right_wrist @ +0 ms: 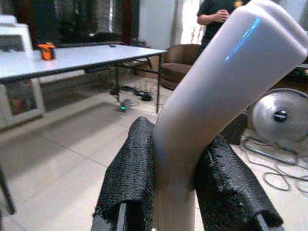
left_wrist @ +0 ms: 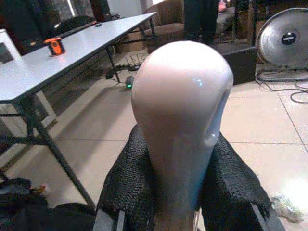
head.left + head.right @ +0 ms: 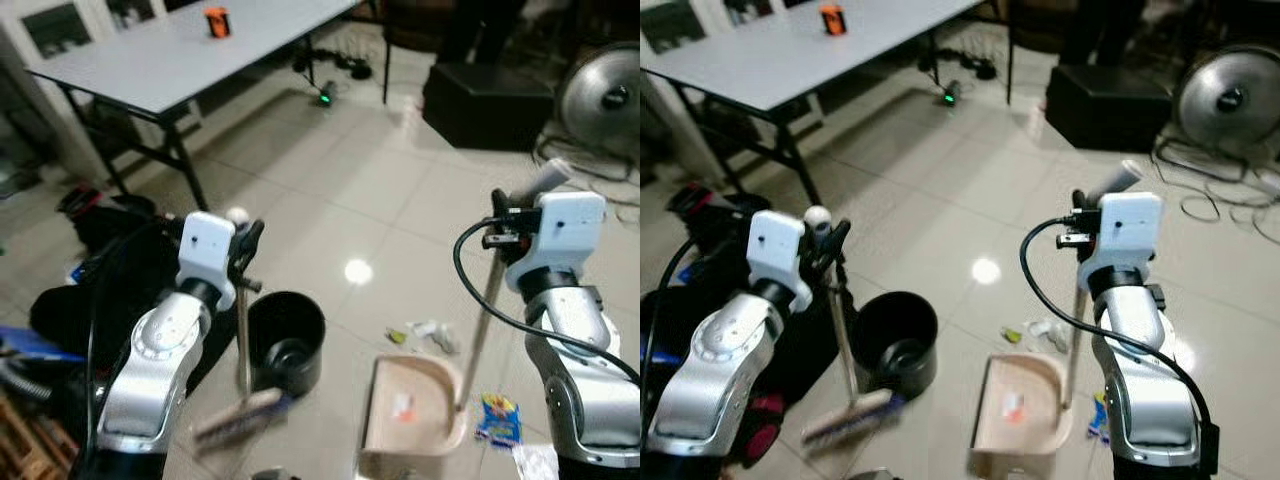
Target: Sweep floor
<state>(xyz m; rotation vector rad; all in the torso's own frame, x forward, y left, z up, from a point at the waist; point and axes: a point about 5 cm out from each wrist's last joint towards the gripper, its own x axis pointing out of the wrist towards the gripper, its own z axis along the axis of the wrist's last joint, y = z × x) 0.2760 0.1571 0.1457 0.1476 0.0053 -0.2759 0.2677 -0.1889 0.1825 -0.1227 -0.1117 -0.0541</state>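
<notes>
So the broom (image 3: 243, 400) stands at about 7 o'clock with its head on the floor (image 3: 330, 190), handle top in the left gripper (image 3: 243, 248). The bin (image 3: 285, 340) sits just right of it. The dustpan (image 3: 410, 405) lies at 5 o'clock, its handle rising to the right gripper (image 3: 512, 222). Bits of litter (image 3: 430, 333) lie just behind the pan, a wrapper (image 3: 498, 418) to its right. Worktop (image 3: 180, 55) is way off at 11 o'clock, fan (image 3: 600, 95) at 2.

The glossy pale tiled floor (image 3: 330, 190) carries a black round bin (image 3: 286, 340), a beige plastic dustpan (image 3: 410, 405), scattered wrappers (image 3: 498, 418), and a grey folding table (image 3: 190, 50) bearing an orange object (image 3: 217, 21).
</notes>
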